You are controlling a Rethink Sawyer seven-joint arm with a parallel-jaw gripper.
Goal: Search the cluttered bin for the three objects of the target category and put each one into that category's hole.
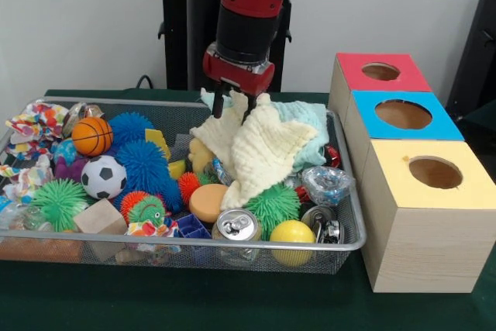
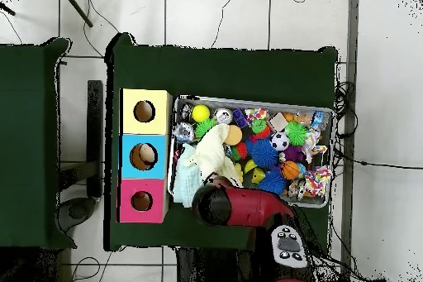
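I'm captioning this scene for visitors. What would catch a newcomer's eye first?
The red arm's gripper coming down from above into the wire bin, its fingers open at a pale yellow cloth that lies over the clutter. Next, the bin's bright jumble: a blue spiky ball, a small basketball and a soccer ball at its left in the front view. Beside the bin stand three wooden boxes topped red, blue and yellow, each with a round hole.

The red and black arm drops from the top centre of the front view, wrist vertical. Its claw (image 1: 232, 103) points straight down, dark fingers (image 1: 219, 103) spread apart. In the overhead view the arm reaches up from the bottom centre.
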